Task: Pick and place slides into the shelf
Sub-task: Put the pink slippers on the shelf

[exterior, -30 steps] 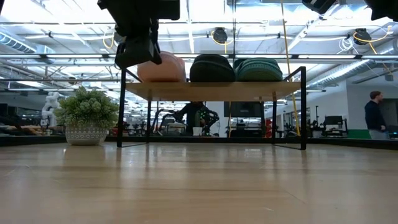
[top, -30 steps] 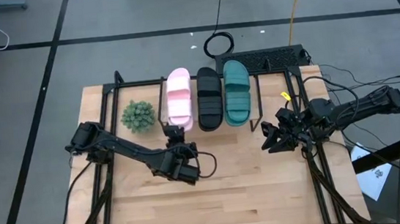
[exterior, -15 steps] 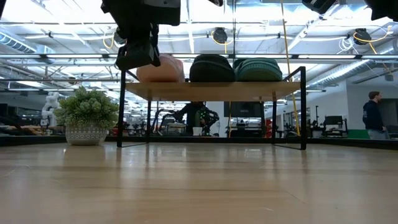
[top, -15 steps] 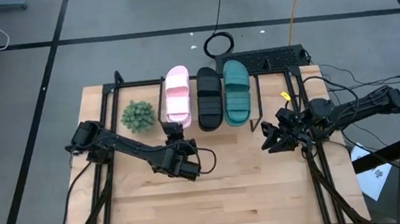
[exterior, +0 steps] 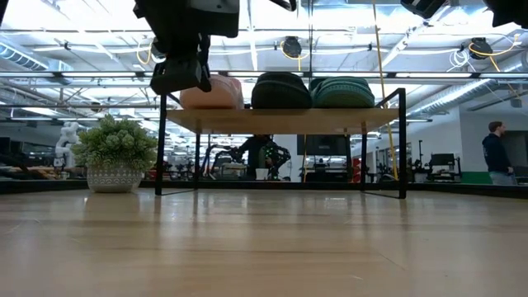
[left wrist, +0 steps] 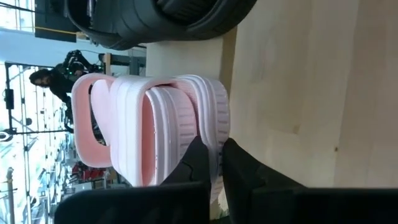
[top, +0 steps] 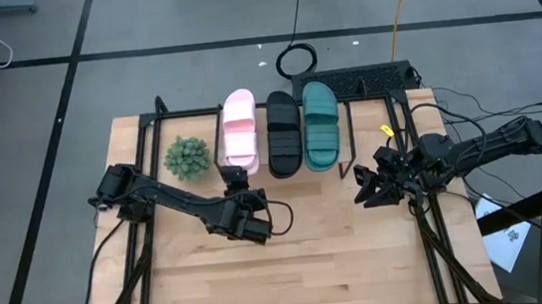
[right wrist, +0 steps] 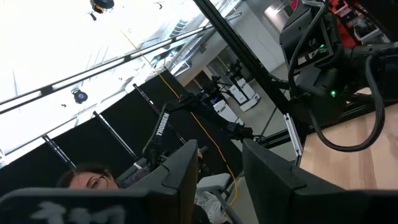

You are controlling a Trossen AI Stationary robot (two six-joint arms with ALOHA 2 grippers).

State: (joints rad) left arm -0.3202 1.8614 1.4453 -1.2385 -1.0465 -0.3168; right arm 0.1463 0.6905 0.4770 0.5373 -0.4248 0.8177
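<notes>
Left gripper (left wrist: 209,163) is pinching the heel rim of the pale pink slide (top: 241,130), which is lying on the shelf (exterior: 280,119) beside the black slide (top: 283,134) and teal slide (top: 322,127). Against the earlier frame, the pink slide is sitting further in. Retracting before letting go risks dragging it off. Right gripper (top: 367,191) is idling over the bench, fingers parted

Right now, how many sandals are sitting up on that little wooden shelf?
3, side by side on the shelf: the pink sandal nearest the plant, with the left pincer gripping its heel edge, the black sandal in the middle, the teal sandal last. None seem hidden.
</notes>
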